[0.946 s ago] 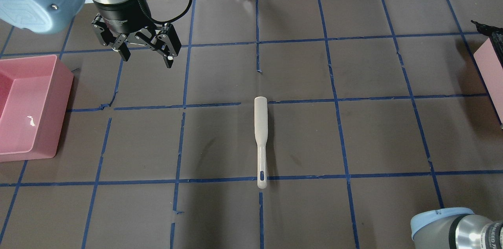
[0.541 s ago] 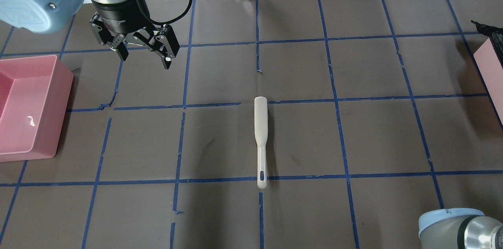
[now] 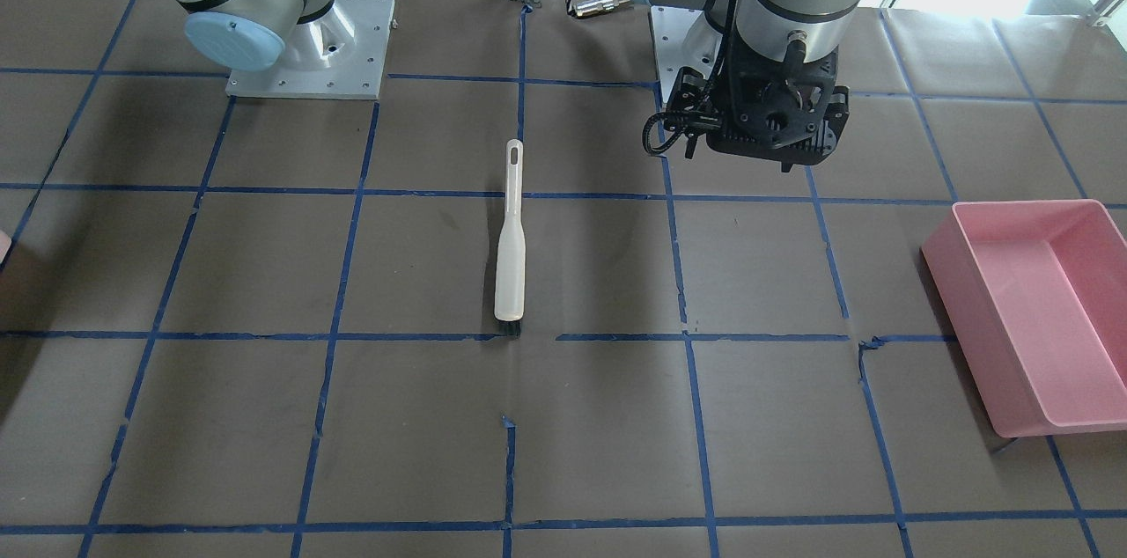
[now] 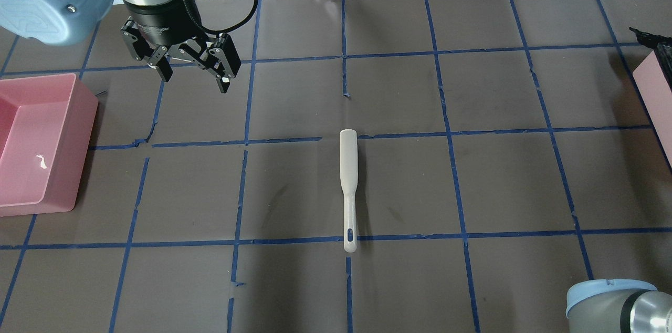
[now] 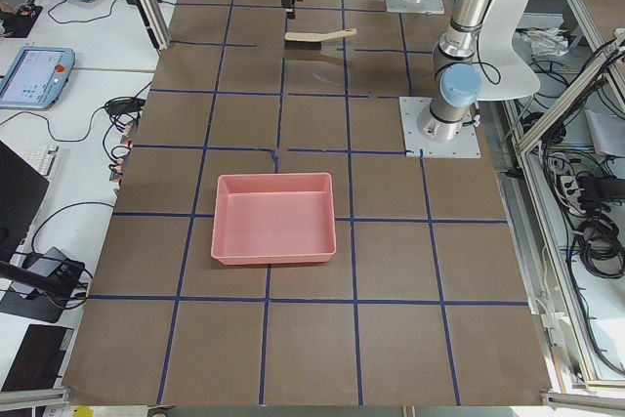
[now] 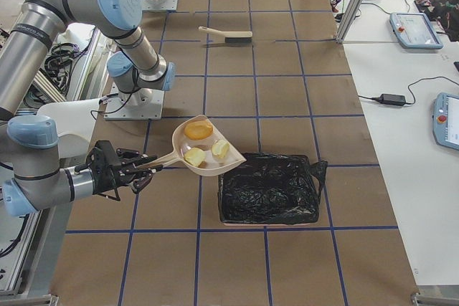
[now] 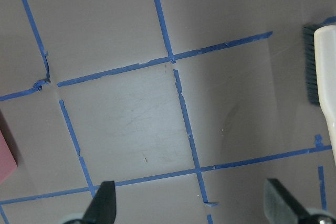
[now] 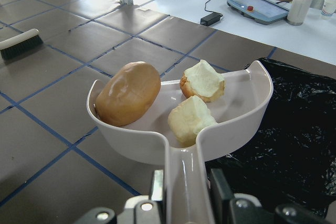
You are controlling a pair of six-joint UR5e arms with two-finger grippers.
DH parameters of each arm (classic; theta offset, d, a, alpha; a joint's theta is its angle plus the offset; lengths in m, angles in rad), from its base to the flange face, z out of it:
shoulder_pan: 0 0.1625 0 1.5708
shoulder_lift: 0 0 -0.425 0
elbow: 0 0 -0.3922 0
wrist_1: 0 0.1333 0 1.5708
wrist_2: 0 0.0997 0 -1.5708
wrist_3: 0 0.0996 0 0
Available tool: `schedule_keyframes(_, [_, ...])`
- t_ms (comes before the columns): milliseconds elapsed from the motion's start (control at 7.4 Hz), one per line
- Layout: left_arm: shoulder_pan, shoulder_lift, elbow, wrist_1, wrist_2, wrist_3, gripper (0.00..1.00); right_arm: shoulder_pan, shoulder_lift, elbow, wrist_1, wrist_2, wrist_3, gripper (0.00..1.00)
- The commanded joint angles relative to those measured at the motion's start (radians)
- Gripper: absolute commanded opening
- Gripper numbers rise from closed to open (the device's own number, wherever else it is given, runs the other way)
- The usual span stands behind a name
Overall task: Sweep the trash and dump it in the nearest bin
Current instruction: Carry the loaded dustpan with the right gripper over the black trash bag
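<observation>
Beside right-end bin [image 6: 269, 191], right fingers [image 8: 219, 190] clench dustpan [image 8: 236, 124] of trash [image 8: 128, 94], arm edging right; left fingers [image 4: 224, 78] released, idle. Dump pending.

The desk [image 4: 294, 102] is dull brown under a grid of blue tape [image 4: 283, 140], the brush [image 4: 348, 186] cream with black bristles, one bin [image 3: 1048, 303] pink, and the cream dustpan [image 8: 236, 124] carries an orange-tan lump [image 8: 128, 94] and two pale yellow chunks [image 8: 190, 119] crusted brown, a glossy black bag [image 8: 294, 145] just beside the dustpan.
</observation>
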Motion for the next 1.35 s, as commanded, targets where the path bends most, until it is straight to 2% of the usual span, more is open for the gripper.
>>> schedule_keyframes(0, [-0.001,-0.005,0.002,-0.005,0.001,0.001,1.0,-0.009,0.074,-0.039,-0.007,0.023,0.028,0.0])
schedule_keyframes(135, [-0.001,-0.005,0.002,-0.005,0.001,0.001,1.0,-0.01,0.09,-0.045,-0.055,0.06,0.056,0.0])
schedule_keyframes(676, [-0.001,-0.003,0.002,-0.007,0.001,0.001,1.0,-0.003,0.085,-0.099,-0.177,0.08,0.253,0.0])
schedule_keyframes(1216, [-0.001,-0.003,0.003,-0.003,-0.001,0.001,1.0,0.048,0.07,-0.133,-0.215,0.077,0.367,0.0])
